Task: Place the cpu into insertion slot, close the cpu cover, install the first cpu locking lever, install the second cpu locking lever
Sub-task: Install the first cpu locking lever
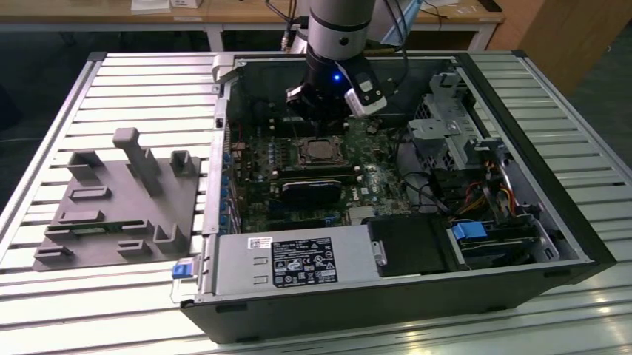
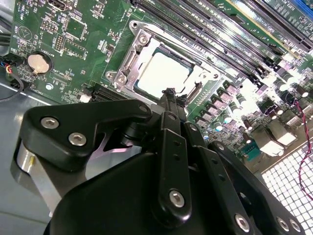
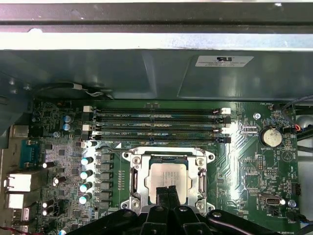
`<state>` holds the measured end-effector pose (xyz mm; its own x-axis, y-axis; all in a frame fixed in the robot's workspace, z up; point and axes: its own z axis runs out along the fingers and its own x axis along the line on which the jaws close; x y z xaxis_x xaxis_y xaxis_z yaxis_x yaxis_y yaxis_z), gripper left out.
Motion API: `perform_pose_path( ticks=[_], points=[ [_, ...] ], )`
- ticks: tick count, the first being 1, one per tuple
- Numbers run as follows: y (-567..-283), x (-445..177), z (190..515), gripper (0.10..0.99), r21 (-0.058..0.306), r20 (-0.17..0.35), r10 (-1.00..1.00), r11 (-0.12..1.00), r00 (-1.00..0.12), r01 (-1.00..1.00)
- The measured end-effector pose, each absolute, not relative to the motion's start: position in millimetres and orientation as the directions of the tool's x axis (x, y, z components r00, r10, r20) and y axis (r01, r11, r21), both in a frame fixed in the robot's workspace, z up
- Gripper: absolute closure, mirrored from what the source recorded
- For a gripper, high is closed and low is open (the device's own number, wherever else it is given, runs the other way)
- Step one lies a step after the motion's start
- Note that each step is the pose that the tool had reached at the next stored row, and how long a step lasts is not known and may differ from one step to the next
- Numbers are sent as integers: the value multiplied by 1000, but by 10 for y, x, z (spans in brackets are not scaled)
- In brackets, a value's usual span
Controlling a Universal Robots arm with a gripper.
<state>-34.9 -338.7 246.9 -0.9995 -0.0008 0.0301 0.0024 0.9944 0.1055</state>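
Gripper [image 3: 167, 192] has its fingers pressed together on nothing and hangs low inside the open computer case [image 1: 553, 244], over the green board [image 3: 244, 161]. The socket [image 3: 208, 156] lies straight beneath the tips, and its metal cover [image 3: 133, 178] looks folded down around the chip [image 3: 168, 174] seated inside. The tips hover over the chip's edge farthest from the memory slots [image 3: 156, 125].

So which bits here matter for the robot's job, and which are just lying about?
Job: cpu, insertion slot, cpu cover, end effector.
Lying about: memory slots, coin battery, grey fixture tray, power supply.
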Motion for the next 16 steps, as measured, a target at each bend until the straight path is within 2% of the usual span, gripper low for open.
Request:
perform_pose_path(
  ticks=[12,16],
  points=[
    [-3387,-622,2469,980,106,27,0,994,-1000,2],
    [-3387,-918,2469,980,108,19,0,994,-1000,2]
  ],
)
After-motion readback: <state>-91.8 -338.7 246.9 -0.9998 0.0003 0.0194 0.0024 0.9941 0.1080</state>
